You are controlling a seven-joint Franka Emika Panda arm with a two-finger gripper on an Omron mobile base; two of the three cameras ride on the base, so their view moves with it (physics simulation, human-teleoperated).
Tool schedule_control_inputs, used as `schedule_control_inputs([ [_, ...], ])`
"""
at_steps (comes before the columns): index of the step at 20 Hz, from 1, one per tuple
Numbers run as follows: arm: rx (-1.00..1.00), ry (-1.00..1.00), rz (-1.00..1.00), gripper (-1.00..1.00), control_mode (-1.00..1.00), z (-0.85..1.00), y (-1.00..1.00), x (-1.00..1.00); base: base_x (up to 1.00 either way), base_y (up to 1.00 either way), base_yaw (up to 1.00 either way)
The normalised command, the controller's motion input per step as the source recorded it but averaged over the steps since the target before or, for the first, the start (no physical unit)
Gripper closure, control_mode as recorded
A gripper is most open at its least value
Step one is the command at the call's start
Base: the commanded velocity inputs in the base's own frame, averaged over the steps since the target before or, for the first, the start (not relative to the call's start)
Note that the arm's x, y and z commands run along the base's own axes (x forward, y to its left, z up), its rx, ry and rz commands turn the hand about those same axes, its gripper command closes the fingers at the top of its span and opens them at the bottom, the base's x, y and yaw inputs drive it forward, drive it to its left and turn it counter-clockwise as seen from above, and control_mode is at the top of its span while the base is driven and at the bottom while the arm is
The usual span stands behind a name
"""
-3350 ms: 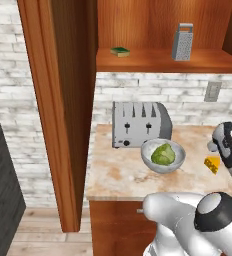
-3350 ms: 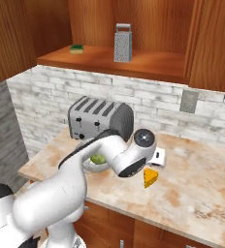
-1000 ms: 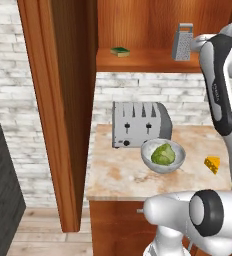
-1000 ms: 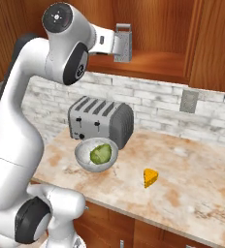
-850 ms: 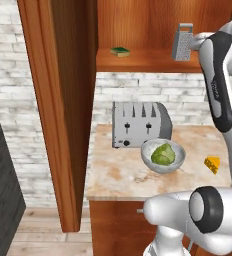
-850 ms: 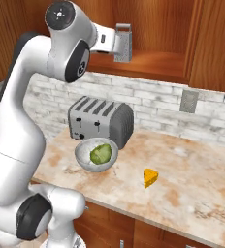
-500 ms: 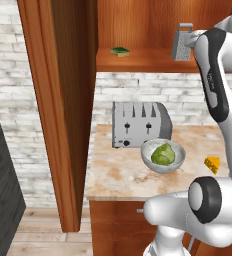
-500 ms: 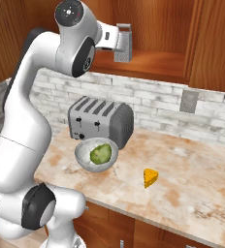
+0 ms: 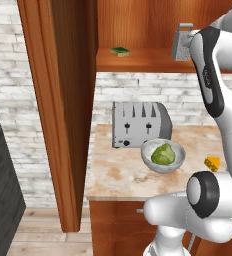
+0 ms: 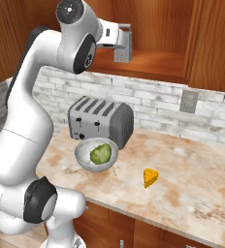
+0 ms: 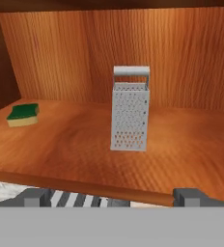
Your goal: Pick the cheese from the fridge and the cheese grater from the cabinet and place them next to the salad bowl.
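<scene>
The grey box cheese grater [image 11: 130, 111] stands upright on the cabinet shelf [image 11: 75, 140], its loop handle on top. My gripper [image 11: 113, 198] is open, level with the shelf's front edge and short of the grater, nothing between its fingers. From the right base view the gripper [image 10: 120, 33] is up by the cheese grater [image 10: 123, 47]. The orange cheese [image 10: 150, 177] lies on the counter to the right of the salad bowl [image 10: 80, 160], which holds a lettuce head. In the left base view the cheese [image 9: 212, 163] lies beside the bowl [image 9: 147, 150], and the grater [image 9: 181, 44] shows beside my arm.
A green-and-yellow sponge [image 11: 23, 115] lies at the shelf's left. A silver toaster [image 9: 140, 124] stands behind the bowl against the brick wall. The open cabinet door [image 9: 58, 100] hangs to the left, with a dark grey wall beyond. A wall outlet [image 10: 188, 101] is at the right.
The arm has swung up from the cheese on the counter to the cabinet shelf. Over the last second the hand has edged closer to the grater, still open.
</scene>
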Motion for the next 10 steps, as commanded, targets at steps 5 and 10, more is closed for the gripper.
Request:
schedule_control_inputs([
  [5, -0.03, 0.0, 0.03, -1.0, -1.0, 0.0, 0.0, 0.14, 0.0, 0.0, 0.0],
  [10, 0.0, 0.0, 0.0, -1.0, -1.0, 0.0, -0.1, 0.27, 0.0, 0.0, 0.0],
])
